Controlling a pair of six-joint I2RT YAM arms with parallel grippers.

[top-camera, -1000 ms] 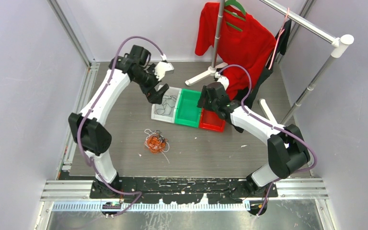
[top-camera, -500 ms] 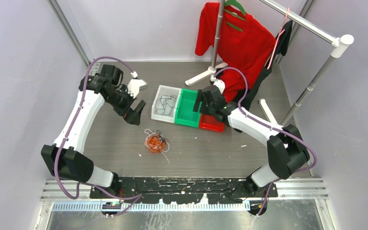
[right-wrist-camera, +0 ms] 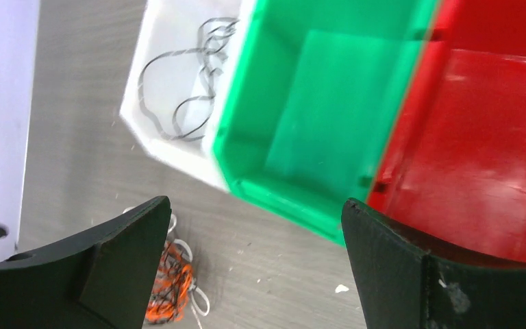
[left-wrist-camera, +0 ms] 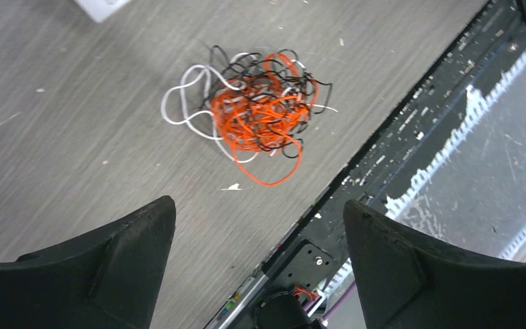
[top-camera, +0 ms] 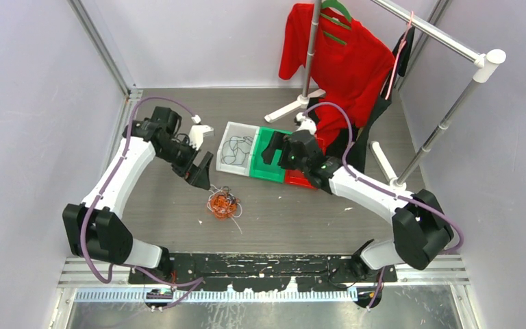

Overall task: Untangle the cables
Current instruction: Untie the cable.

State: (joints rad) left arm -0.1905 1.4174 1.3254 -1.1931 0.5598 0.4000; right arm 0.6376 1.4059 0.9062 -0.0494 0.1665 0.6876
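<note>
Orange, black and white cables [top-camera: 224, 203] are seen knotted into one small bunch on the grey table [top-camera: 315, 212], near the front of the white bin [top-camera: 227, 165]. The bunch has not been shifted since a second ago. A single black cable [top-camera: 236, 147] is lying loose inside the white bin, apart from the bunch.

The left gripper [top-camera: 203, 179] has been taken away from its earlier place above the white bin. It was swung out to the left and then brought inward, and it is now held above the table just beside the bunch. In the left wrist view the bunch is seen ahead of the spread fingers. The jaws are parted wide and nothing is held.

The right gripper [top-camera: 272, 149] has been moved leftward from the seam between the green bin [top-camera: 269, 175] and the red bin [top-camera: 300, 182], and is now held over the green bin. Its jaws are likewise spread wide, with nothing gripped between them.
</note>
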